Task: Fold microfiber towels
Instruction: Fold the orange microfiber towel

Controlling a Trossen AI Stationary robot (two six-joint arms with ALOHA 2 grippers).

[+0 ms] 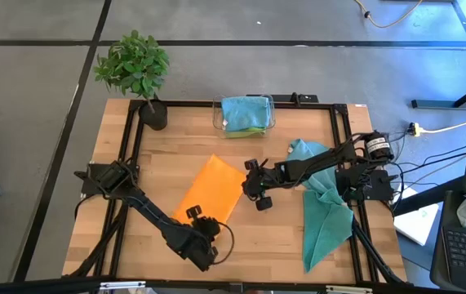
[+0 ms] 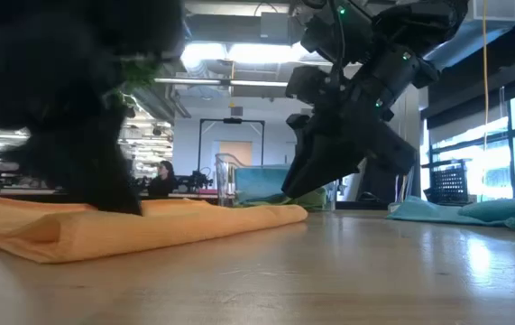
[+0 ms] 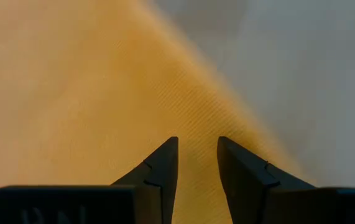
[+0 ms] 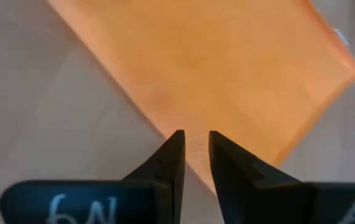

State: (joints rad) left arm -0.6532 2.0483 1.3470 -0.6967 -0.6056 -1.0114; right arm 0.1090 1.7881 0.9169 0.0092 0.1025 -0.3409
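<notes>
Orange towel [image 1: 212,193] is seen from above lying folded at the middle of the table [image 1: 273,237]; the left gripper [image 1: 203,222] is set at its near edge, the right gripper [image 1: 259,186] just beside its right edge. Teal towels [image 1: 324,208] are heaped at the right, and more are kept in a clear bin [image 1: 244,114] beside a potted plant [image 1: 137,69].

At table height, the right gripper is raised above the wood.

Left wrist: fingers [image 3: 161,171] are parted over orange cloth, nothing pinched.

Right wrist: fingers [image 4: 171,162] are narrowly parted, unloaded, above the towel's edge.
</notes>
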